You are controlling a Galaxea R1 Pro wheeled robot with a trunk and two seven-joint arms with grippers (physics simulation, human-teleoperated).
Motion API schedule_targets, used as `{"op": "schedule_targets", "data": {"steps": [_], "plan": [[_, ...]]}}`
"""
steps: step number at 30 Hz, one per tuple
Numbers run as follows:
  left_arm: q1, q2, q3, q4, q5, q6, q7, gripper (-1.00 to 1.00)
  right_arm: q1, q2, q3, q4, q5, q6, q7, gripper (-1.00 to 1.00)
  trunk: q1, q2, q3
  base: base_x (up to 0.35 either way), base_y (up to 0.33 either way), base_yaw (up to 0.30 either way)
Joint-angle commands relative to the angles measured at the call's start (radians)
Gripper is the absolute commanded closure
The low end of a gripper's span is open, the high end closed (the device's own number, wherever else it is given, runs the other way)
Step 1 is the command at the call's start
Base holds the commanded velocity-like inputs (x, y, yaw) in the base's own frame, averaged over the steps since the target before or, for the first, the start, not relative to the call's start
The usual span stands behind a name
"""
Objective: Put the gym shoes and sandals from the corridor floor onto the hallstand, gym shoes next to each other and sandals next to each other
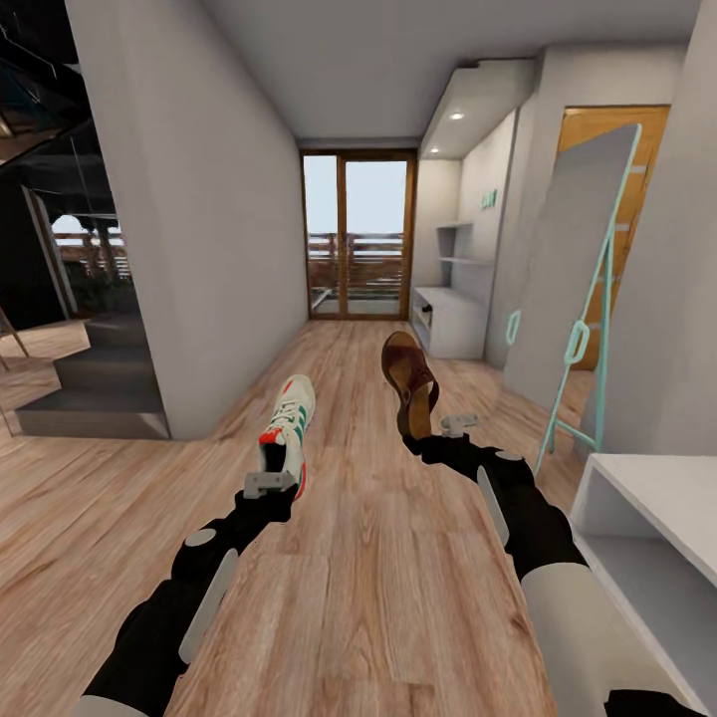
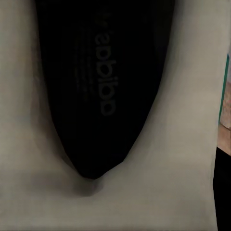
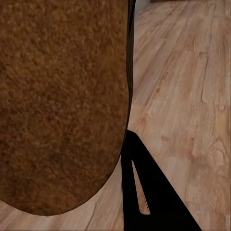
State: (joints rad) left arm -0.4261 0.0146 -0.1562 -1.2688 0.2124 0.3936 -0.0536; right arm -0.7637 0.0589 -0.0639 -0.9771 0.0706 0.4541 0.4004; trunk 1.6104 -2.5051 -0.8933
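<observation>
Jaws clamp gym shoe [image 1: 288, 432] left, sandal [image 1: 409, 381] right.

We see matt, grainy wood planks on the floor [image 1: 378, 597], a rough brown leather-like sandal [image 3: 57, 96], and a smooth white sneaker [image 1: 290, 423].

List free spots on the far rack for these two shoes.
Rack: flat top under the wall shelves looks bare; open shelf below is too small to judge. Left gripper holds the sneaker, right gripper the sandal.

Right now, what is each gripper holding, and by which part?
Left gripper: gym shoe, by its heel end. Right gripper: sandal, by its heel end.
</observation>
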Motion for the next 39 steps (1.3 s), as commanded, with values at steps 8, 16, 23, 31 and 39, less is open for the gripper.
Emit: {"op": "schedule_targets", "data": {"steps": [8,16,23,31,39], "plan": [[-0.001,0.001,0.001,-0.001,0.006,0.006,0.0,1.0,-0.001,0.0,-0.006,-0.256,0.003,0.02,0.009,1.0,0.0,0.0,-0.001,0.341,0.0,0.0],[0.0,0.001,0.001,-0.001,0.007,0.005,0.0,1.0,0.0,0.001,-0.006,-0.132,0.002,0.017,0.009,1.0,0.0,0.0,-0.001,0.341,0.0,0.0],[0.0,0.001,0.001,-0.001,0.007,0.006,0.0,1.0,0.0,0.001,-0.007,-0.111,0.002,0.017,0.01,1.0,0.0,0.0,-0.001,0.341,0.001,0.0],[0.0,0.001,0.001,-0.001,0.007,0.007,0.0,1.0,-0.001,0.001,-0.007,-0.111,0.002,0.017,0.011,1.0,0.0,0.0,-0.001,0.341,0.07,0.0],[0.0,0.001,0.0,-0.001,0.007,0.007,0.0,1.0,0.0,0.001,-0.007,-0.111,0.002,0.017,0.012,1.0,0.0,0.0,-0.001,0.341,0.129,0.0]]}}
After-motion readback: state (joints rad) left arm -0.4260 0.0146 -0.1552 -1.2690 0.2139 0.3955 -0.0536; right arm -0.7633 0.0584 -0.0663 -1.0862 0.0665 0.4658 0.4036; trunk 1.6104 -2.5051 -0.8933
